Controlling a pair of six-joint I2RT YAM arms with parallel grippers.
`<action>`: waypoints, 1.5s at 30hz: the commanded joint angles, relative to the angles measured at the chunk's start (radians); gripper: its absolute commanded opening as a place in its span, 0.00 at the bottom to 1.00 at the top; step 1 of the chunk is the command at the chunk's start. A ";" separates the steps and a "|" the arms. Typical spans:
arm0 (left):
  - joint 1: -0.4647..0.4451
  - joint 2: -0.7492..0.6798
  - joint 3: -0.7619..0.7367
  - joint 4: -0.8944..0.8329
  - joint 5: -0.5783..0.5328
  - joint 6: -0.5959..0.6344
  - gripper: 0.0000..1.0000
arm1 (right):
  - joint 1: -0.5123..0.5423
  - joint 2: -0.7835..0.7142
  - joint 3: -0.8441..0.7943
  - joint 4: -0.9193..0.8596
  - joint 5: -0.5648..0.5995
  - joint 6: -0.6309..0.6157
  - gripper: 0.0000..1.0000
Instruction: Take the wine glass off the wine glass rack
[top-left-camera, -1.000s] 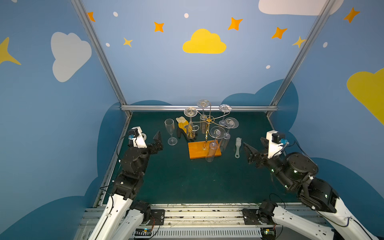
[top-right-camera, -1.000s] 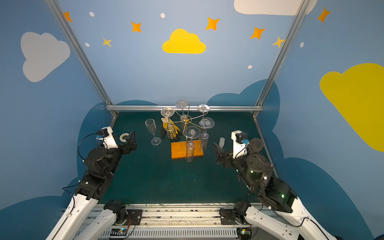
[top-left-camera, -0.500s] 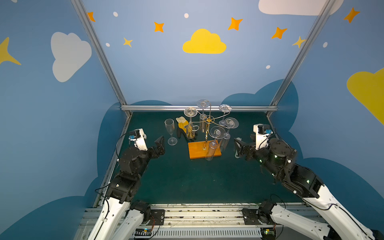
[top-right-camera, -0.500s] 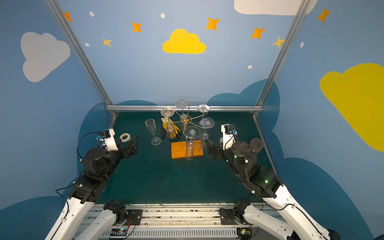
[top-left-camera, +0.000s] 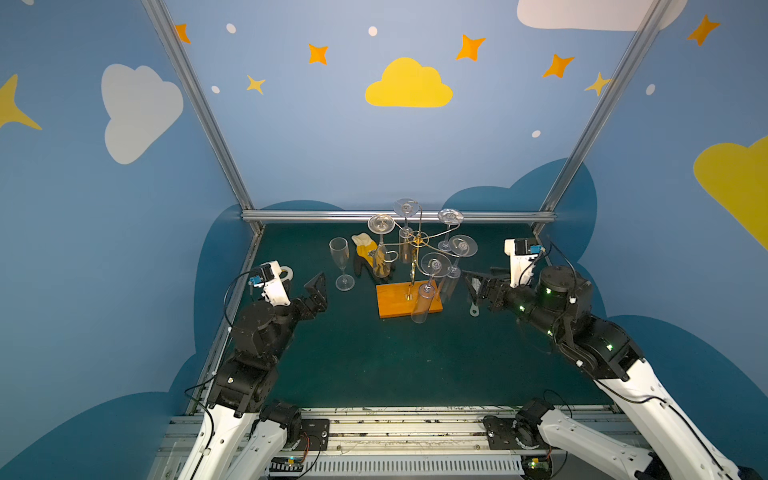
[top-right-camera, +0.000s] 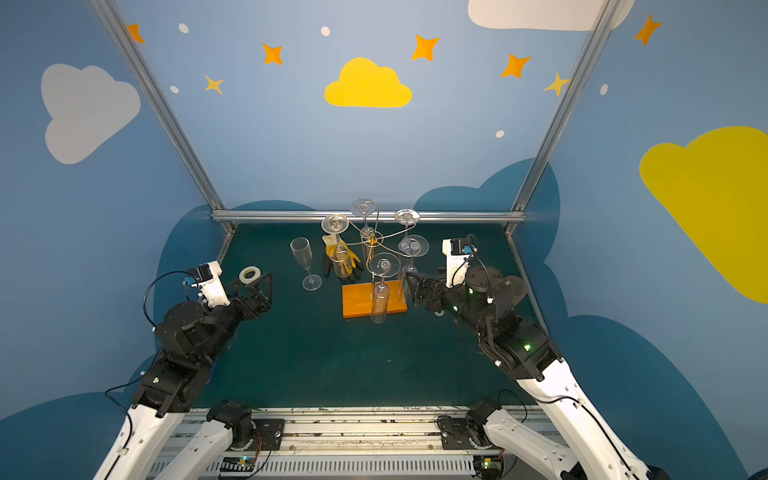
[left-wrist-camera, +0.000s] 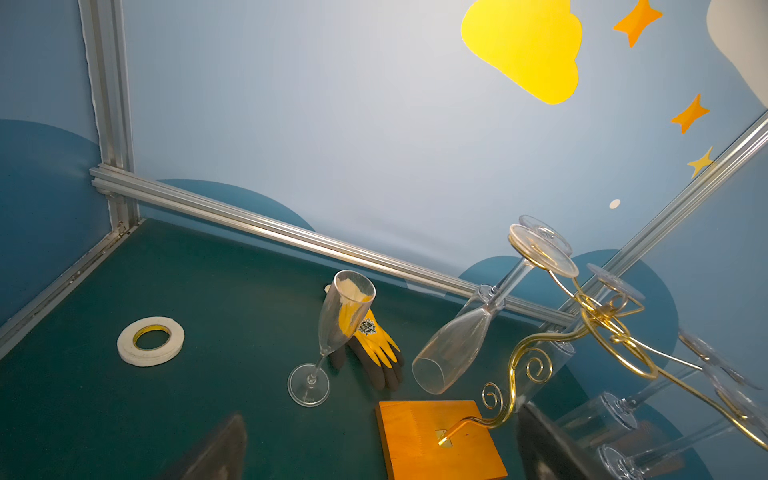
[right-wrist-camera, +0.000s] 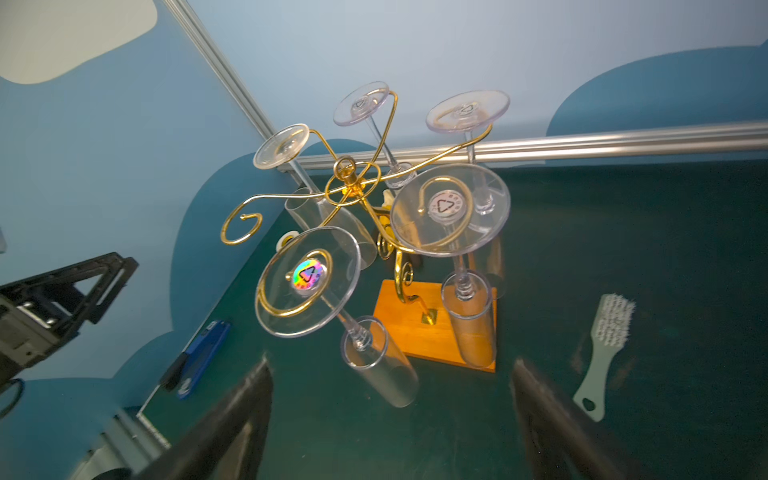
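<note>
Wine glass rack stands mid-frame on the green mat in both top views, its orange base lying flat. Five wine glasses hang upside down from its gold arms. The front wine glass hangs over the base's lower right edge. Right gripper sits just right of the rack, jaws spread, gripping nothing, clear of the glass. Left gripper is at centre left, well apart from the rack, jaws spread and empty. Champagne flute stands upright left of the rack, with a yellow glove between them. Tape roll lies near the left gripper. Brush lies by the right gripper.
</note>
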 joint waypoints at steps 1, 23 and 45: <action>0.004 -0.016 -0.015 -0.006 -0.001 -0.011 0.99 | -0.033 0.010 0.035 -0.010 -0.175 0.075 0.88; 0.005 -0.009 -0.046 0.027 -0.030 -0.008 0.99 | -0.261 0.086 -0.159 0.373 -0.585 0.518 0.44; 0.006 -0.027 -0.050 0.025 -0.033 -0.021 0.99 | -0.251 0.170 -0.185 0.461 -0.679 0.627 0.32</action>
